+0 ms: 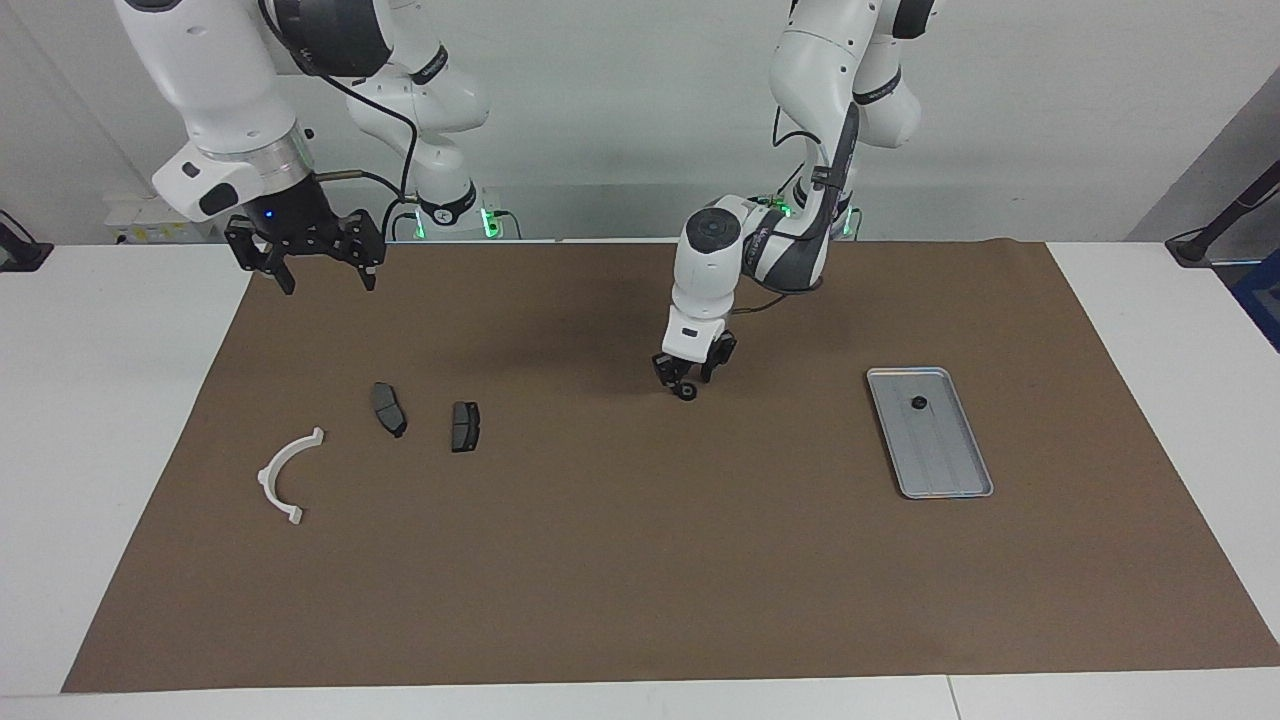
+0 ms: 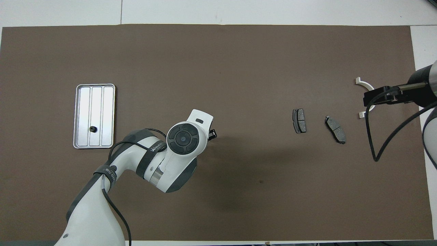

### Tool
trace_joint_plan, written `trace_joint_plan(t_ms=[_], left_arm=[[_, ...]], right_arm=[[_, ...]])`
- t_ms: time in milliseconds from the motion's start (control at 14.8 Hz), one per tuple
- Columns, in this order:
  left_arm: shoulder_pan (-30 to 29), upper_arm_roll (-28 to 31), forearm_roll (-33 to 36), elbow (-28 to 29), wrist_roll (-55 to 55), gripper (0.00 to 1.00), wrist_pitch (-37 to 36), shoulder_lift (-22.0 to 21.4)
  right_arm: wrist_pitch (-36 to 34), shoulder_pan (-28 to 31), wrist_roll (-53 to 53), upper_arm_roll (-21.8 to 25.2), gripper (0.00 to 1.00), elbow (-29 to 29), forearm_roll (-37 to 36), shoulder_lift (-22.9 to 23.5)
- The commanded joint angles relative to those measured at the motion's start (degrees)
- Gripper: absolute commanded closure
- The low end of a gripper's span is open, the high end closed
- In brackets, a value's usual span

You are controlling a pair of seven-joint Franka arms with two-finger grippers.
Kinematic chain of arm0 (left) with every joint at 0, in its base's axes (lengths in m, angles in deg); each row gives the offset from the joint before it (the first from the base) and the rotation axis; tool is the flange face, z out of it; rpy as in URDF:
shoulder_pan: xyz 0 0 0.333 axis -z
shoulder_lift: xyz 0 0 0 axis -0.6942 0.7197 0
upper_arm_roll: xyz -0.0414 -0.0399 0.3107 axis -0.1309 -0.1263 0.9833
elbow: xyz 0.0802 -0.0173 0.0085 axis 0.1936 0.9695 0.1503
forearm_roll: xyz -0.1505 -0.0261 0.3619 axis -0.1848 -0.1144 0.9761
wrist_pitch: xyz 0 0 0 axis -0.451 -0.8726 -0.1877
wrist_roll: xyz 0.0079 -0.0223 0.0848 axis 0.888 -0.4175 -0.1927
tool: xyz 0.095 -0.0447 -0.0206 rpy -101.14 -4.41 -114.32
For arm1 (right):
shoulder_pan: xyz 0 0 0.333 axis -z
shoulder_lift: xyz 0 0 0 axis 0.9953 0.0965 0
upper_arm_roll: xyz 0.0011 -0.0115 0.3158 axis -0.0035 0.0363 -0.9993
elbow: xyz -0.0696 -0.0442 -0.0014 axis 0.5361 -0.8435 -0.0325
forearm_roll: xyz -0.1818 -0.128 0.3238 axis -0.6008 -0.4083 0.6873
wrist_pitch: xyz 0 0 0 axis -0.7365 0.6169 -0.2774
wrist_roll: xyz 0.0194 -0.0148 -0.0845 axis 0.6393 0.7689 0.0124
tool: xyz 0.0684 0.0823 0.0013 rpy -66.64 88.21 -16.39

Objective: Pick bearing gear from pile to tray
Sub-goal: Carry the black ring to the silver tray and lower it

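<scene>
The left pincer [image 1: 687, 385] is seen low over the middle of the brown mat [image 1: 640, 560], its fingers drawn in around a small black round bearing gear [image 1: 686, 391] that sits at the fingertips, at or just above the mat; whether the gear is lifted clear cannot be told. From this pincer, the small flat silver-grey metal tray with raised rim [image 1: 975, 470] lies toward the left arm's end of the tabletop [image 1: 110, 420], well apart, with its long axis running roughly away from the robots. The left arm is judged the nearer one to the tray, so the carry is likely its own. One small black gear [image 1: 917, 403] already lies in the tray, in the end nearer the robots. The remaining pile, two dark grey brake-pad-like plates [image 1: 389, 409] [image 1: 465, 426] and a white curved half-ring bracket [image 1: 288, 476], is spread toward the right arm's end. The right pincer [image 1: 318, 275] is held high above the mat's edge, spread wide and empty, waiting.
</scene>
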Motion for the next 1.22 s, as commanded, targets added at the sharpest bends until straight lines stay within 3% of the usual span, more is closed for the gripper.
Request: trace_joint_plan(t_ms=[0,135,270,473,676,946,1149], left_arm=[[0.5,1.0,1.2,0.0,-1.9,1.00,0.9,-0.1],[0.0,1.2,1.3,-2.1,-1.5,1.00,-0.1,0.4],[-3.1,2.0,2.5,-8.2,0.4,1.00,-7.3,0.5],[-11.7,1.7,2.5,-17.7,14.5,1.00,-23.4,-1.7],[-21.9,1.8,-0.2,-20.1,31.6,1.00,-30.5,-3.8],[-33.0,1.9,-0.7,-15.5,49.9,1.00,-28.1,-5.2],[-36.7,1.9,-0.7,-7.4,55.5,1.00,-16.8,-5.3]], right_arm=[[-1.8,-0.4,-1.1,0.6,0.00,1.8,1.4,-1.4],[-2.7,0.1,-1.1,0.3,0.00,1.5,1.4,-1.2],[-3.1,0.4,-1.1,-0.1,0.00,1.3,1.4,-1.2],[-3.7,-0.1,-1.1,-0.1,0.00,1.3,1.4,-1.4],[-4.3,-0.2,-1.1,-0.1,0.00,1.3,1.4,-2.0],[-4.8,-0.2,-1.1,-0.1,0.00,1.3,1.4,-2.6],[-6.1,-0.1,-1.1,0.0,0.00,1.3,1.4,-2.8]])
